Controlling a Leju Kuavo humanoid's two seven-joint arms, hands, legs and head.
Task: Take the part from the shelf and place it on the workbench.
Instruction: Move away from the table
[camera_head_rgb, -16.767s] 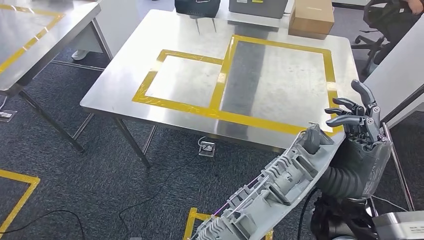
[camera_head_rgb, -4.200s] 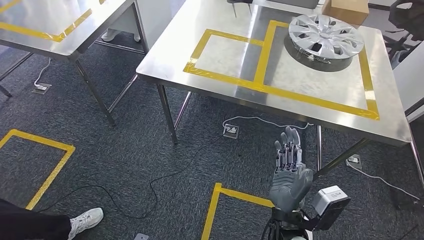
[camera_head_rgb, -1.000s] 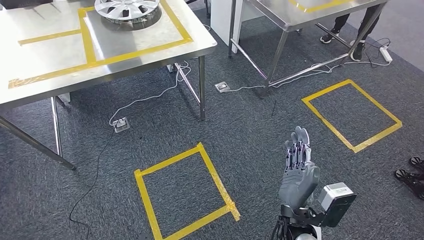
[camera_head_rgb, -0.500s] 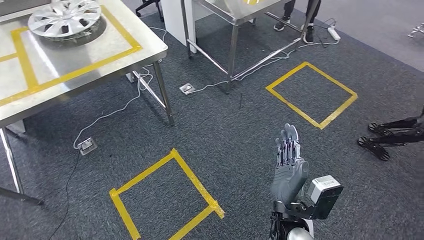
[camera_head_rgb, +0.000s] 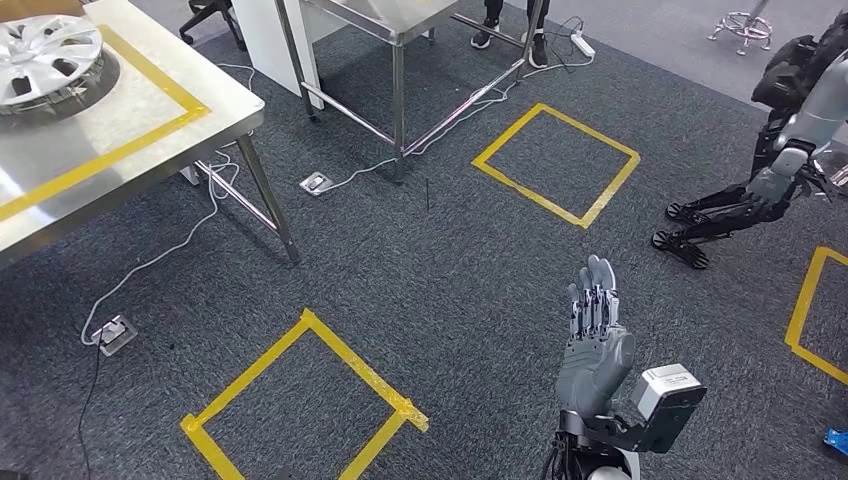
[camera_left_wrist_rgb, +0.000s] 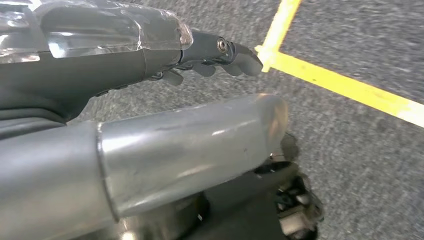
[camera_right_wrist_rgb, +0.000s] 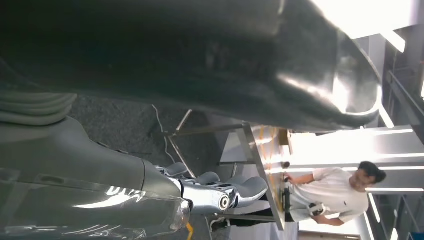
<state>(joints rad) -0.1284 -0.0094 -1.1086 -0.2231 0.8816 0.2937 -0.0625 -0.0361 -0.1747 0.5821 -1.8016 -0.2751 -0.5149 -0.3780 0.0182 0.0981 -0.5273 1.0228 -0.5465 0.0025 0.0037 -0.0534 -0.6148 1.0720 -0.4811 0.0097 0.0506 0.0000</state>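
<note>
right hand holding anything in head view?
No, the right hand is raised over the carpet with its fingers straight and nothing in it; the wheel cover lies on the workbench.

- Workbench (camera_head_rgb: 150, 120), upper left of head view: brushed metal top, semi-glossy, with smooth yellow tape lines.
- Wheel cover (camera_head_rgb: 45, 50): silver, glossy plastic look.
- Floor carpet (camera_head_rgb: 450, 260): dark grey, rough matt pile.
- Right hand (camera_head_rgb: 594, 345): matt grey plastic shell.

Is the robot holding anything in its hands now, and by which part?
Nothing is held. The right hand is raised with fingers straight, the left hand is empty; the wheel cover lies on the table.
</note>
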